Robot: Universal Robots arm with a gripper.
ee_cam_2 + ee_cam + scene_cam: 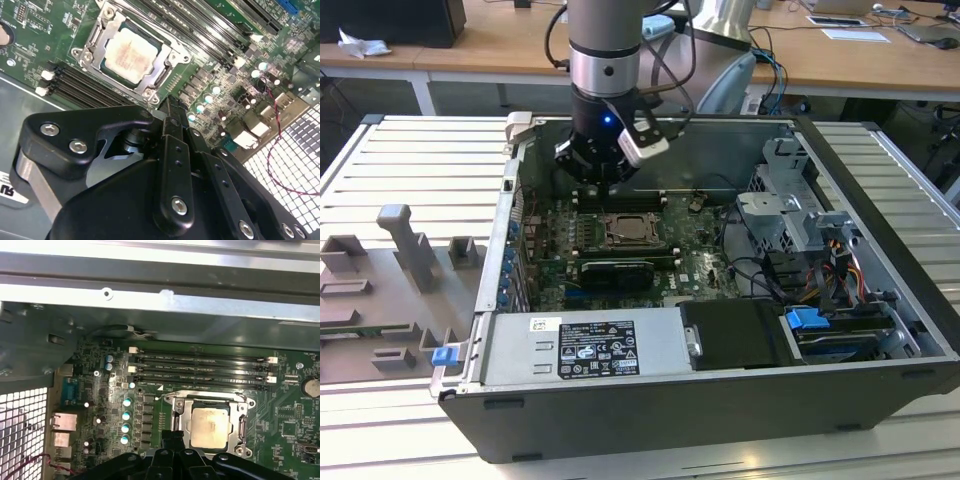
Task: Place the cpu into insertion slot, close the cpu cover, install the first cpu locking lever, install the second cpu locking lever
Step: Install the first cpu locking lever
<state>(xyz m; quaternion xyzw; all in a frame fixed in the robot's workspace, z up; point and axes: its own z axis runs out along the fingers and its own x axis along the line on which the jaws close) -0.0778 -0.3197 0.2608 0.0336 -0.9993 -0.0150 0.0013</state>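
Exterior view, starting at the left edge of the frame: grey fixture blocks [412, 245] lie on the slatted table [400, 160], and beside them the open computer case [720, 400] takes up the middle. At upper centre the arm hangs with the pincer [609, 178] just above the green motherboard [705, 240] and apart from it. Its fingers look pressed together with nothing between them. Just below the pincer in the frame the cpu [627, 231] shows as a pale square, and a metal drive cage [790, 200] stands at the right. In the first wrist view four long black memory slots [200, 367], as far as I can count, run across the middle. Lower right of centre, the one cpu sits flat in the one insertion slot [172, 401]. Its top shows through the cut-out of the one cpu cover [243, 426], which lies down around it. The second wrist view has the same group at upper left. By my judgement the cpu is light, thin and stiff, with a smooth top that offers little grip and an underside that would suffer from a scrape. Its two opposite edges are therefore the place to hold it, kept level. The cover looks like thin, springy sheet metal on a hinge, best pressed at the free edge away from that hinge.
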